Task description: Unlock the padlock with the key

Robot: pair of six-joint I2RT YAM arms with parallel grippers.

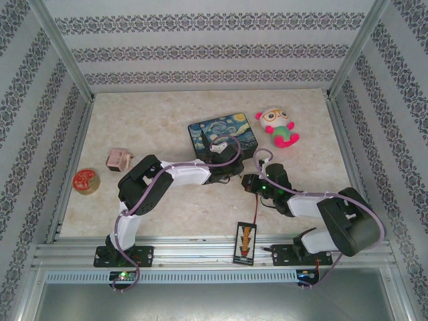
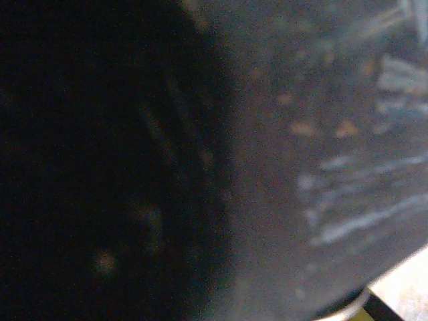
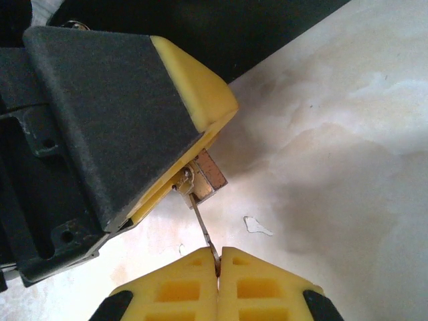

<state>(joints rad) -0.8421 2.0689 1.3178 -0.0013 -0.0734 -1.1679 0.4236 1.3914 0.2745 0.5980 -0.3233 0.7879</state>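
Left gripper point(image 3: 199, 158) clamps padlock point(image 3: 208, 175) just above table point(image 3: 348, 167); right gripper point(image 3: 218, 258) pinches key point(image 3: 202, 227) at very fingertips, blade at keyhole (depth unclear); twisting may slip key, or swivel padlock in pads.

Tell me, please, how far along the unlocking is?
Done: left gripper holds the padlock, right gripper pinches the key. In hand: the key's tip sits at the keyhole. Remaining: turning it and freeing the shackle, which is hidden here.
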